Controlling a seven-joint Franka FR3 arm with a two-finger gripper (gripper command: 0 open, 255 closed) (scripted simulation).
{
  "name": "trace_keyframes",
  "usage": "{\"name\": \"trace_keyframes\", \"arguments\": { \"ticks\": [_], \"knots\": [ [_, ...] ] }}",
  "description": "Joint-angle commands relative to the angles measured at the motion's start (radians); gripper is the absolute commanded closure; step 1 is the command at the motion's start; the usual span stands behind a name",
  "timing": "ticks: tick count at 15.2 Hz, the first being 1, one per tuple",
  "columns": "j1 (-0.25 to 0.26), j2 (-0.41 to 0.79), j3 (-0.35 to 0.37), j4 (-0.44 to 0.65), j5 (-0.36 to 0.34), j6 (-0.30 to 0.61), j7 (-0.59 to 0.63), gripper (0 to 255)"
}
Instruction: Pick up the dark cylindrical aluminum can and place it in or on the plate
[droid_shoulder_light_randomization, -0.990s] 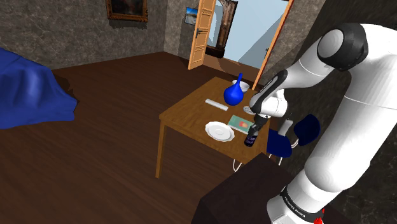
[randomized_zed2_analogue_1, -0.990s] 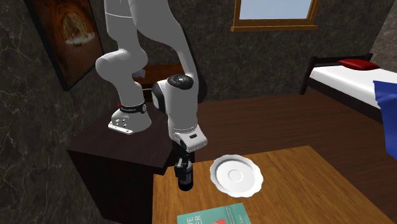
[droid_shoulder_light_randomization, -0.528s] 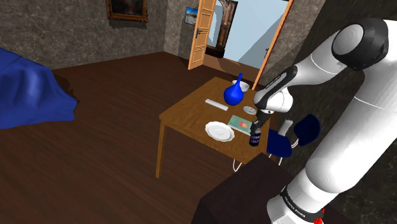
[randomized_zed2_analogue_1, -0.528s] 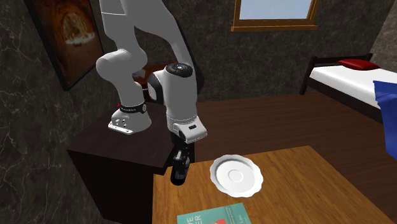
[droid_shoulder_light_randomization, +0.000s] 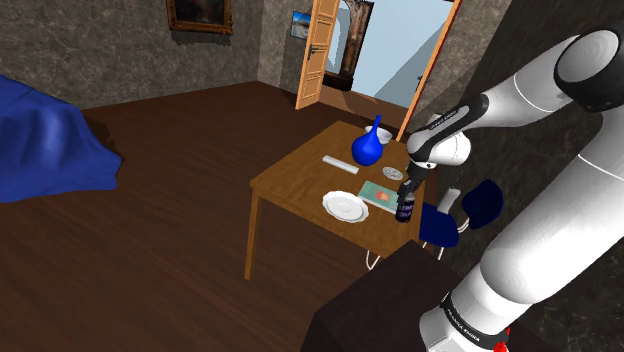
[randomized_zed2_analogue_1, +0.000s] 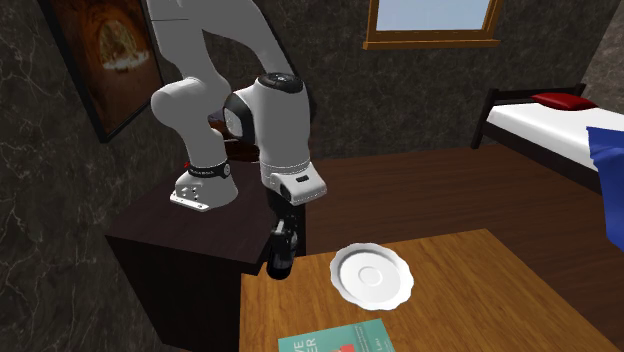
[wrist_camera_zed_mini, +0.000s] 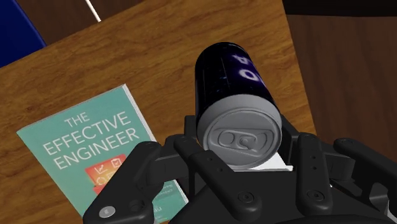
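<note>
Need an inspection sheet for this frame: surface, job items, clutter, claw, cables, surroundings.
Surface: wooden table, next to the stand.
Job's things: dark can is clasped in the claw near the table edge closest to the stand. White plate is bare, beside the can and not touching it.
Clutter: teal book, blue vase, flat white bar and small grey disc, all on the table.
Grippers: claw is shut on the can.
Cables: nothing seen.
Surroundings: dark wood floor, blue bedding, open door, and a blue chair by the table.
</note>
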Motion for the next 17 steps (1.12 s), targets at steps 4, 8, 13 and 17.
{"name": "trace_keyframes", "arguments": {
  "ticks": [4, 8, 13, 17],
  "knots": [
    [0.025, -0.005, 0.028, 0.052, 0.0, -0.058, 0.051, 255],
    [0.074, 0.062, 0.075, 0.149, 0.051, -0.097, 0.106, 255],
    [0.121, 0.157, 0.128, 0.294, 0.105, -0.156, 0.17, 255],
    [0.15, 0.242, 0.163, 0.429, 0.139, -0.212, 0.217, 255]
  ]
}}
